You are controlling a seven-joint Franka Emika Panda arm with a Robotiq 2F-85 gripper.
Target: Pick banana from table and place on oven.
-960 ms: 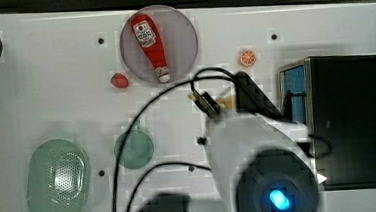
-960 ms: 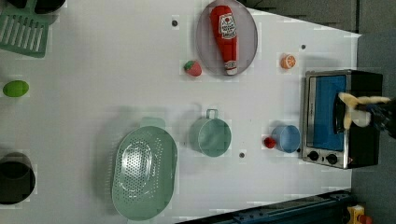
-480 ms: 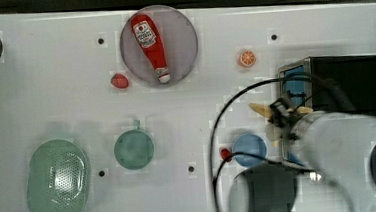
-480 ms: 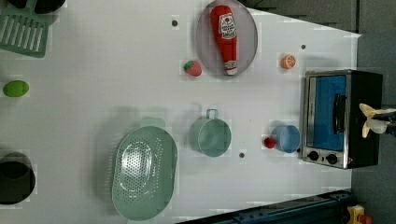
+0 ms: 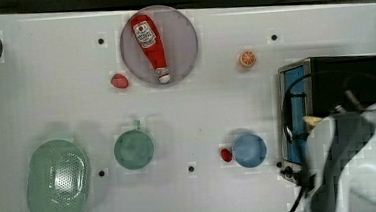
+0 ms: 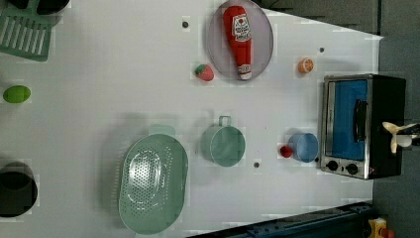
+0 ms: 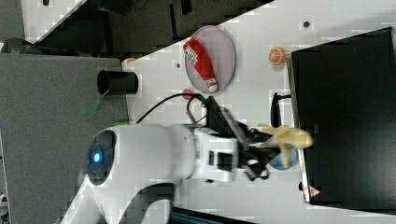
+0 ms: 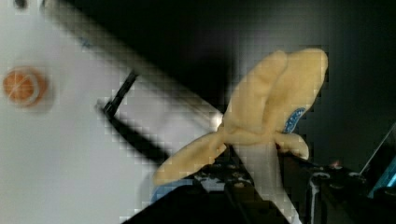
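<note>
The robot's gripper (image 7: pixel 261 142) was closed on the banana (image 7: pixel 286 137) and held it up in the air. Its fingers were only a little way apart, squeezing the banana's middle. The banana was not on the table (image 5: pixel 48 70). In the right view it hung over the front edge of the oven's black top, near the oven's (image 7: pixel 345 116) door side. In the left view the banana (image 6: pixel 396 134) was seen past the oven (image 6: pixel 364 126), on the left view's right. In the wrist view the banana (image 8: pixel 271 107) looked pale yellow, with peel flaps hanging out, and the dark oven top was behind it.

A blue bowl (image 5: pixel 249 150) sat on the table just in front of the oven door, with a small red ball (image 5: pixel 226 155) touching its side. An orange slice (image 5: pixel 247 59) lay near the oven. A ketchup bottle (image 5: pixel 150 46) lay on a round plate (image 5: pixel 183 36). A green cup (image 5: pixel 134 149) and a green strainer (image 5: pixel 57 181) stood farther away.
</note>
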